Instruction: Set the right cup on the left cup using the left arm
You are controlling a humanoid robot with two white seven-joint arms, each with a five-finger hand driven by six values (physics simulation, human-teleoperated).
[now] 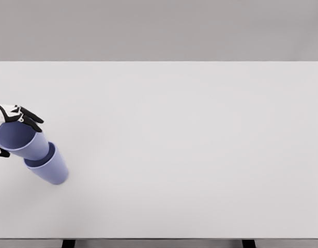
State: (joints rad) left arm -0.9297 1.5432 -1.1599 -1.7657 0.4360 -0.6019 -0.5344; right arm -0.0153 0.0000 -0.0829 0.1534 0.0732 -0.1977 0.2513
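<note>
A: Sitting tilted in the mouth of the lower smooth periwinkle-blue plastic cup [49,168] is the upper cup [20,139] of the same colour and tapered shape, at the far left of the bench [190,144]. Its open mouth tips toward the camera.

B: And the left hand [14,118]?

A: White with black fingers, wrapped around the upper cup's rim, grasping it. The right hand is not in view.

B: What could go wrong?

A: I judge the nesting only partial. Both cups look glossy and slick, with thin walls, so letting go at this lean could let the upper one slide out or tip the lower one over. The pair also sits near the bench's left edge.

B: The bench itself?

A: Flat, matte, pale grey.
</note>
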